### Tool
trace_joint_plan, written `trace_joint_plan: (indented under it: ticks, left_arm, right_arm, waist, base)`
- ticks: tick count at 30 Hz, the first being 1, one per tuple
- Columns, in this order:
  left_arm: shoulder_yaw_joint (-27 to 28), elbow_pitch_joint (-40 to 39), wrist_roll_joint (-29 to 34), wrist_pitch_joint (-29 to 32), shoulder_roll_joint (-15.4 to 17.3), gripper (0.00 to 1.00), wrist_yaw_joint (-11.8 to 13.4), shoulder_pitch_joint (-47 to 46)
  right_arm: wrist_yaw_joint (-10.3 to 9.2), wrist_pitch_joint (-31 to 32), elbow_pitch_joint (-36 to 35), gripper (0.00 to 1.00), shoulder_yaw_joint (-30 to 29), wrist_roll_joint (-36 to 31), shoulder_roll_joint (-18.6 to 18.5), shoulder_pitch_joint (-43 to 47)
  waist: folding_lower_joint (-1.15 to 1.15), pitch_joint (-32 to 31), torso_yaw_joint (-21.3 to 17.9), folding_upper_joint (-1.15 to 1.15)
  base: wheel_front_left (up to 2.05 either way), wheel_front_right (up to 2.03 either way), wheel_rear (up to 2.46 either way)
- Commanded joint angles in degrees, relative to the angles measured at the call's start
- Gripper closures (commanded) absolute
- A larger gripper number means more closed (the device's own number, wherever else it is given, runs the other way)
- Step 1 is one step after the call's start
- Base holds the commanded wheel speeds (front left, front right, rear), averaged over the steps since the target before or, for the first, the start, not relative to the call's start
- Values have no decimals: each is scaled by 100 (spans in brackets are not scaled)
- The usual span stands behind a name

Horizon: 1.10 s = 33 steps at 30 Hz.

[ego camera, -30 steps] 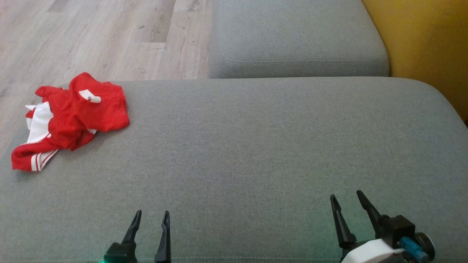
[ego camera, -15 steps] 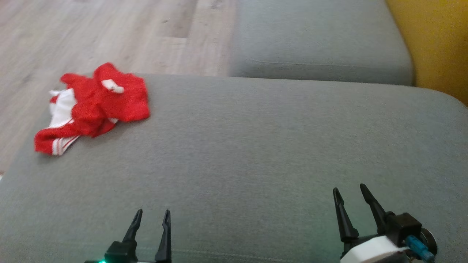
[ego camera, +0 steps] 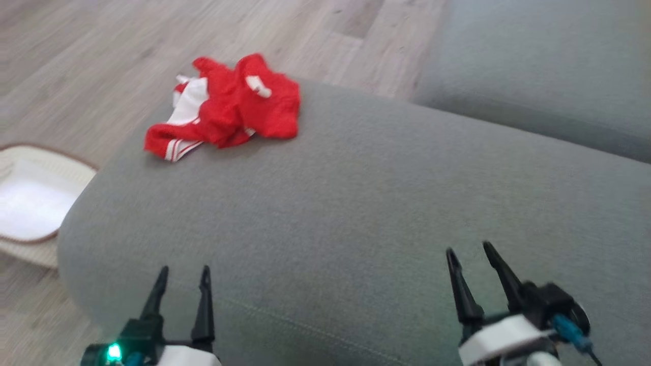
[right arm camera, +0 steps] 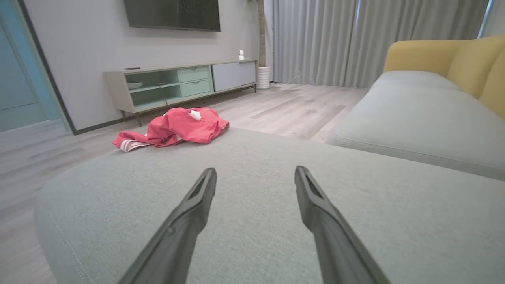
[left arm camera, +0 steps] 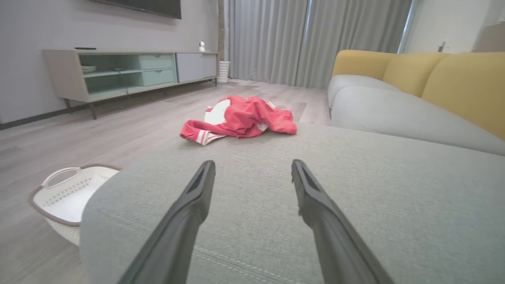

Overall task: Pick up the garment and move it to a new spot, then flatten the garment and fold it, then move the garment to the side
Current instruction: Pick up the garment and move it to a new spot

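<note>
Head view: the left hand point(ego camera: 184, 269) and right hand point(ego camera: 468, 247) hover low over the near edge of the grey fabric sofa cushion point(ego camera: 356, 203), both spread wide and holding nothing. The crumpled red-and-white garment point(ego camera: 229, 109) lies at its far left corner, with bare fabric between. A white basket point(ego camera: 30, 203) beside the cushion is blurred and cut off. Left wrist view: the garment lies straight ahead. Right wrist view: it lies ahead-left, at the edge.
</note>
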Motion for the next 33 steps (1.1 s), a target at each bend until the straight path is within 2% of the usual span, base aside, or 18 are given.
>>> trace_joint_plan:
  ticks: [1, 7, 14, 19, 22, 26, 33]
  left_arm:
    - [280, -274, -61, -114, 45, 0, 85, -352]
    - [470, -427, -159, -207, 69, 0, 256, -247]
    - [531, -488, -234, -233, 73, 0, 314, -190]
    - [632, -643, -274, -177, 233, 0, 290, -358]
    - [697, -792, -283, -5, 457, 0, 177, -726]
    - [817, -952, -246, 321, 869, 0, -19, -1743]
    - [1028, -842, -215, 973, 1705, 0, -467, -3835]
  right_arm:
    - [44, -75, -113, 0, 196, -4, -52, -467]
    - [44, -97, 55, 0, 337, -9, -52, -695]
    - [44, -109, 105, 0, 307, -60, -52, -735]
    - [44, -114, 3, 0, 169, -170, -52, -686]
    - [44, -97, -145, 0, 15, -246, -52, -618]
    - [44, 20, -411, 0, -201, -364, -52, -513]
    - [44, 456, -1023, 0, -153, -815, -52, -865]
  waist:
    - [0, 169, 158, 0]
    - [0, 240, 225, 0]
    - [0, 273, 266, 0]
    - [0, 366, 355, 0]
    - [0, 452, 423, 0]
    - [0, 624, 476, 0]
    - [0, 1542, -123, 0]
  base:
    - [0, 0, 0]
    - [0, 0, 0]
    - [0, 0, 0]
    - [0, 0, 0]
    - [0, 0, 0]
    - [0, 0, 0]
    - [0, 0, 0]
